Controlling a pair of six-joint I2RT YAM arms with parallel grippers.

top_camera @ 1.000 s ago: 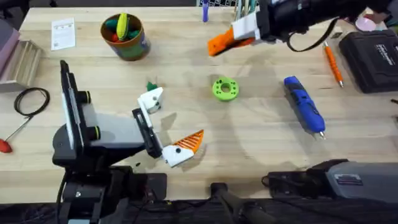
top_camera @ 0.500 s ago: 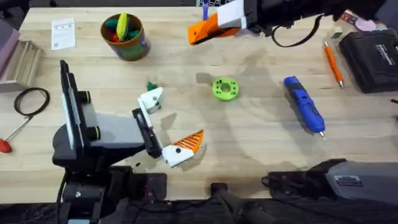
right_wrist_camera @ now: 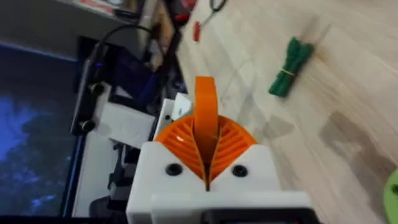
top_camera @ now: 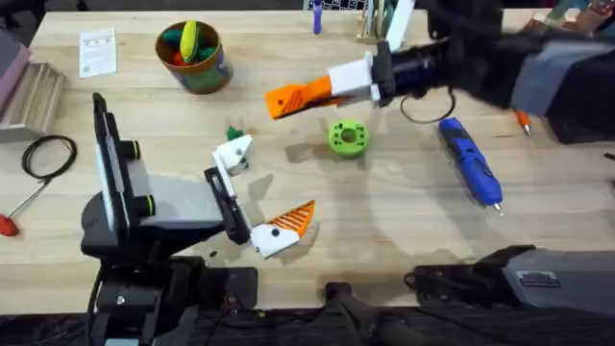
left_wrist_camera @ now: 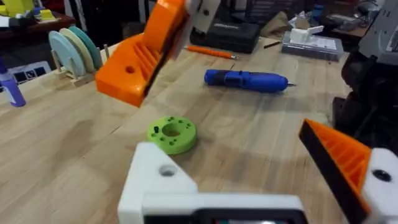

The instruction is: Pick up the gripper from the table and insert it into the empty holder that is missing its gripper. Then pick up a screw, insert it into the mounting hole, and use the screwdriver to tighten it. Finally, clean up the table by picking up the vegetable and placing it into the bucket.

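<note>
The orange ribbed gripper (top_camera: 291, 97) hangs above the table, with my right gripper (top_camera: 333, 86) shut on it. It stands pinched between that gripper's orange pads (right_wrist_camera: 231, 144) in the right wrist view. The white holder (top_camera: 233, 154) is the bare finger of my left gripper (top_camera: 267, 187), which is open; its other finger (top_camera: 291, 223) carries an orange pad. The held piece (left_wrist_camera: 140, 62) hovers beyond the holder (left_wrist_camera: 163, 184) in the left wrist view. A small dark green vegetable (top_camera: 233, 132) (right_wrist_camera: 289, 66) lies just behind the holder. The blue screwdriver (top_camera: 470, 160) lies at the right. The bucket (top_camera: 196, 60) stands at the back left.
A bright green disc with holes (top_camera: 348, 136) (left_wrist_camera: 172, 134) sits mid-table under the right arm. A thin orange pen-like tool (top_camera: 520, 119) and a black case (top_camera: 577, 91) are at the far right. A black cable loop (top_camera: 48, 156) and a red-handled tool (top_camera: 8, 224) lie at the left.
My right arm has swung the held orange gripper left from the table's back edge, then nearer, closer to the holder. The left arm has not moved.
</note>
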